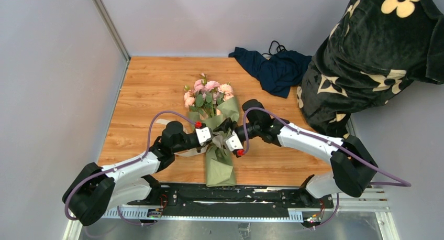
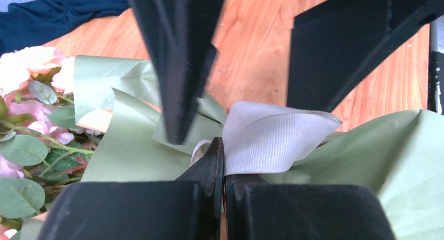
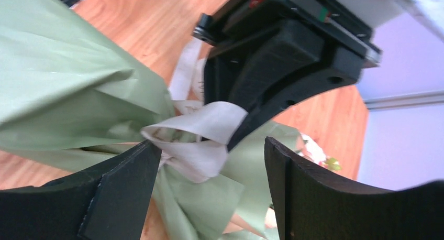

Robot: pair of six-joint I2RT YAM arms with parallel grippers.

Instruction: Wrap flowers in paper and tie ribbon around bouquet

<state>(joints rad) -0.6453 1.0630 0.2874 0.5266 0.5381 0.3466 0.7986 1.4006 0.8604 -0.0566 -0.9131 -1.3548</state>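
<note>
The bouquet (image 1: 214, 140) lies mid-table: pink flowers (image 1: 207, 93) stick out of a sage-green paper (image 1: 219, 166) cone pinched at its waist. A cream ribbon (image 2: 272, 138) loops around that waist. My left gripper (image 1: 213, 137) is shut on the ribbon, the loop rising from between its closed fingertips in the left wrist view. Opposite it, my right gripper (image 1: 229, 139) stands open over the same waist. In the right wrist view the ribbon (image 3: 201, 135) curls between the wide-spread fingers (image 3: 125, 182), brushing the left one.
A dark navy cloth (image 1: 272, 69) is heaped at the back right. Black fabric with cream flower prints (image 1: 377, 51) bulks at the right edge. A grey wall and metal post (image 1: 107, 22) border the left side.
</note>
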